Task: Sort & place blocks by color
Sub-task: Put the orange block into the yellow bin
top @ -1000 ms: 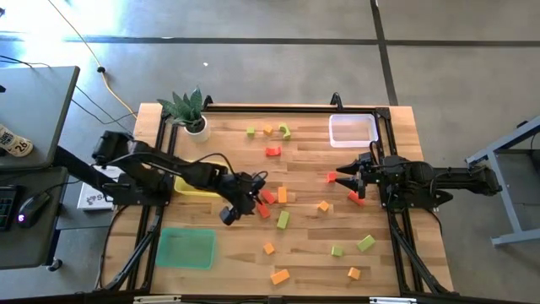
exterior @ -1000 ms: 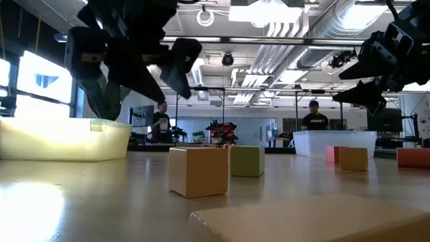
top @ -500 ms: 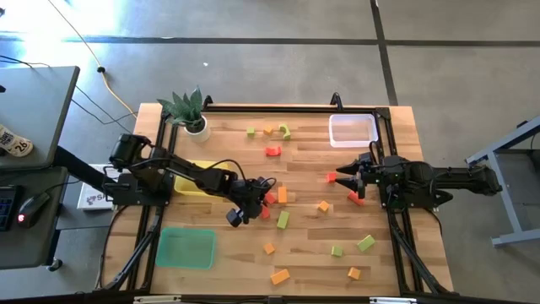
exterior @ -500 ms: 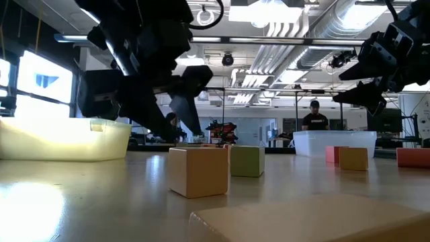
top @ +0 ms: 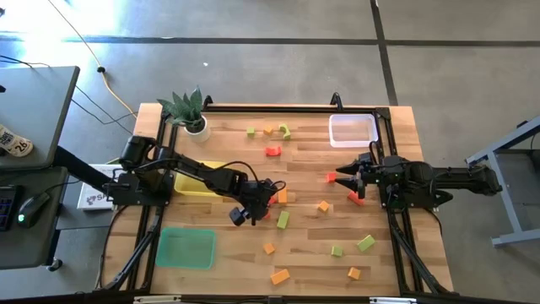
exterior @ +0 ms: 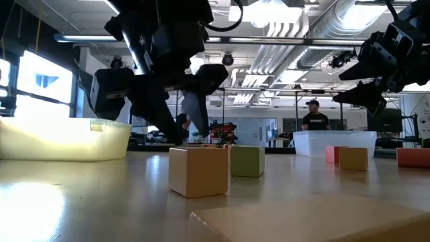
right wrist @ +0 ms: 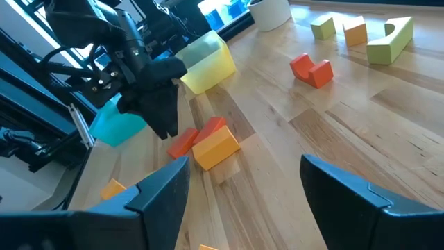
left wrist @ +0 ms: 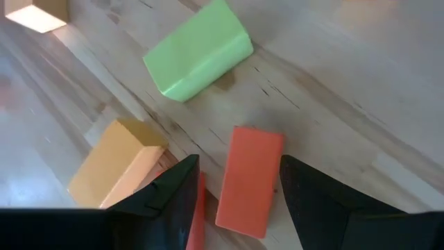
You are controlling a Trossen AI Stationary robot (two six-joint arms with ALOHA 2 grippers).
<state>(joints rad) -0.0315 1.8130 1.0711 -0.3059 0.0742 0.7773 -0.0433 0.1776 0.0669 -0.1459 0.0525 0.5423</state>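
Note:
Red, orange and light green blocks lie scattered flat on the wooden table [top: 312, 245]. My left gripper [top: 258, 203] hangs open over a cluster at the table's middle, slanting down. In the left wrist view its fingers stand on either side of a red oblong brick [left wrist: 250, 177] lying flat; I see no touch. Beside it lie an orange brick [left wrist: 118, 163], a second red block [left wrist: 198, 208] half hidden by one finger, and a green brick [left wrist: 198, 52]. My right gripper [top: 342, 179] waits open above the table's right side.
A yellow tray [top: 196, 181] and a green tray [top: 186, 247] sit at the left, a clear tray [top: 353, 129] at the far right, a potted plant [top: 190, 110] at the far left corner. More blocks lie near the front edge [top: 280, 275] and the far edge [top: 272, 151].
My left gripper has gone toward the table's right edge and down, onto the cluster of red and orange blocks at the middle, rolling a little as it sank. Its fingers have stayed open. No block has moved.

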